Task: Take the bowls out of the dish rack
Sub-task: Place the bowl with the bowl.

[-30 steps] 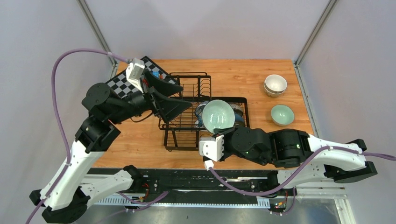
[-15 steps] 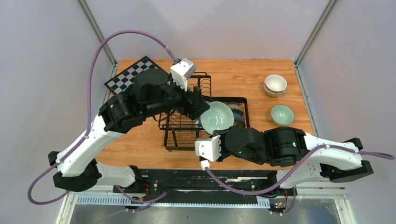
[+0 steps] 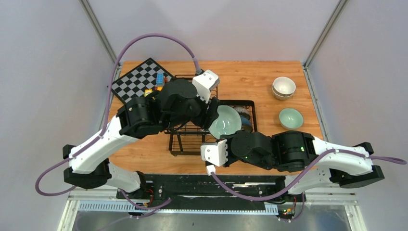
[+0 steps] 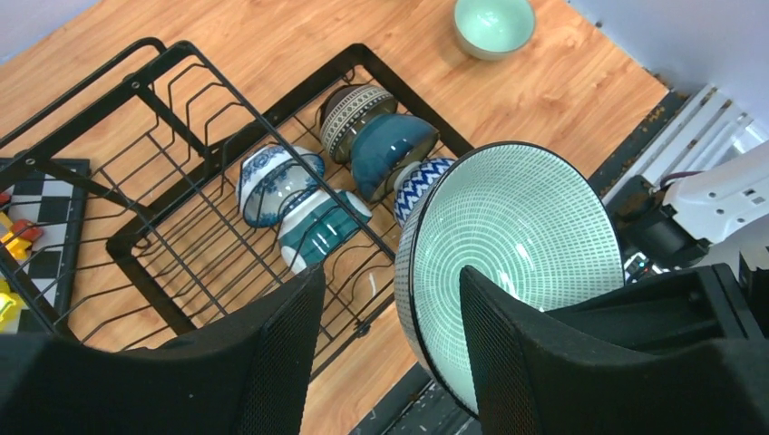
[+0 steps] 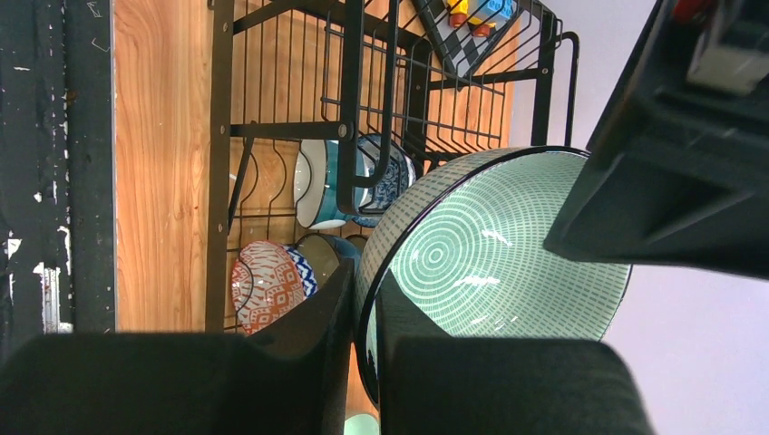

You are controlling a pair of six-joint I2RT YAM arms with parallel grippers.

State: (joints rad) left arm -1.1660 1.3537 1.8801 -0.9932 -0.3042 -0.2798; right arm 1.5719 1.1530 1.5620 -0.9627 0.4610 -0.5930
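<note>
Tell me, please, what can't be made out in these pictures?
- Top view: the left arm and the large mint bowl cover much of the dish rack, so its bowls can't be counted.
- Left wrist view: a finger of the left gripper hides the mint bowl's lower rim; contact is unclear.
- Top view: the white bowl stack is too small to count.

1 dish rack (image 3: 186, 140). 5 rack bowls (image 4: 390, 149) in left wrist view, plus 1 red-patterned bowl (image 5: 267, 285) in right wrist view. 1 large mint bowl (image 4: 512, 263). On desk (image 3: 240, 77): 1 small mint bowl (image 3: 291, 118), 1 white stack (image 3: 284, 88) of 2. 1 chessboard (image 3: 137, 82).
</note>
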